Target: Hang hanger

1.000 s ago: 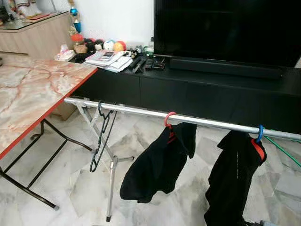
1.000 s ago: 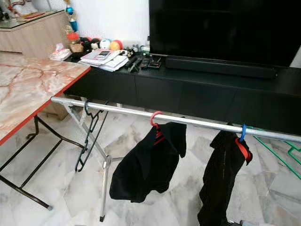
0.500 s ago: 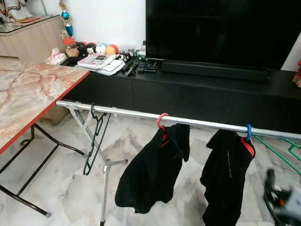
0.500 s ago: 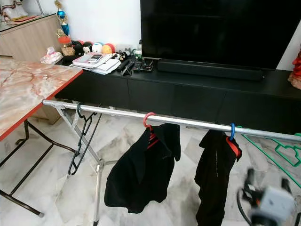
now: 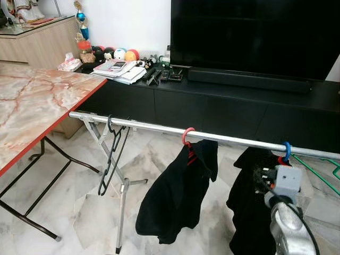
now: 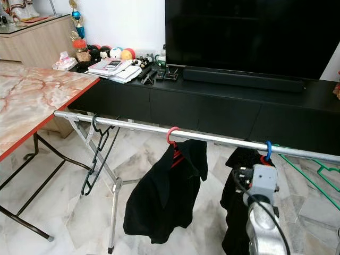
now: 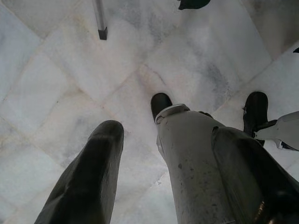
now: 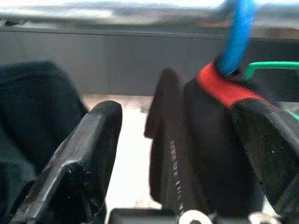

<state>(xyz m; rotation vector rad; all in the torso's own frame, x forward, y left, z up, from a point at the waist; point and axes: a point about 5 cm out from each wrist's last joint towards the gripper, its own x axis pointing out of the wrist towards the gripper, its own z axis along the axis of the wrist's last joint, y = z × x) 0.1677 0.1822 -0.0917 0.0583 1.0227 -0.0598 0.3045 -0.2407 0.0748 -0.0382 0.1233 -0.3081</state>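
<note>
Hanger [image 8: 237,35], the blue-hooked one, hangs on the rail [image 5: 159,127] toward its right end, carrying a black garment [image 5: 255,202] with a red collar. I take it as my target, though a bare black hanger [image 5: 112,154] near the rail's left end and a red-hooked one [image 5: 186,136] at the middle also hang there. My right gripper [image 8: 187,154] is raised just before the rail, fingers spread wide and holding nothing, with the garment's collar between them and the blue hook above and slightly right of centre. The rail runs left to right across me, so the hook's plane runs along my approach. My right arm is by far the nearer; my left gripper [image 7: 140,168] hangs idle over the marble floor [image 5: 69,212], spread and empty. Behind the rail stands a black TV cabinet [image 5: 212,106]; left of the rail, a marble-topped table [image 5: 37,106]. A green hanger [image 5: 319,170] is just right of the blue-hooked one.
</note>
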